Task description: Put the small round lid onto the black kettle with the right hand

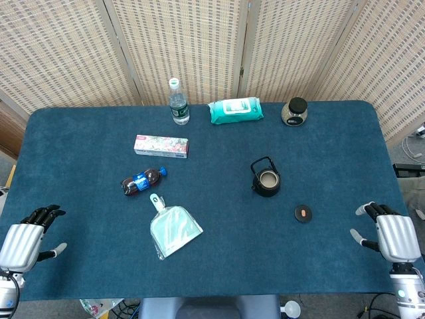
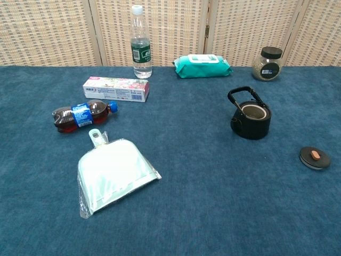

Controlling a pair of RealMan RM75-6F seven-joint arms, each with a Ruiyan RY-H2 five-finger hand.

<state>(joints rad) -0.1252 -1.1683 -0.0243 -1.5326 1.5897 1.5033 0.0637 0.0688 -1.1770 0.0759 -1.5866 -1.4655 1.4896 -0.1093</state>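
The black kettle stands uncovered right of the table's middle, its handle tipped back. The small round lid, dark with an orange knob, lies flat on the cloth to the kettle's front right. My right hand hovers near the table's front right corner, well right of the lid, holding nothing with its fingers apart. At the front left corner my left hand is also empty with its fingers loosely spread. Neither hand appears in the chest view.
A dustpan in a clear bag, a dark drink bottle and a toothpaste box lie on the left half. A water bottle, wet wipes pack and glass jar line the back edge.
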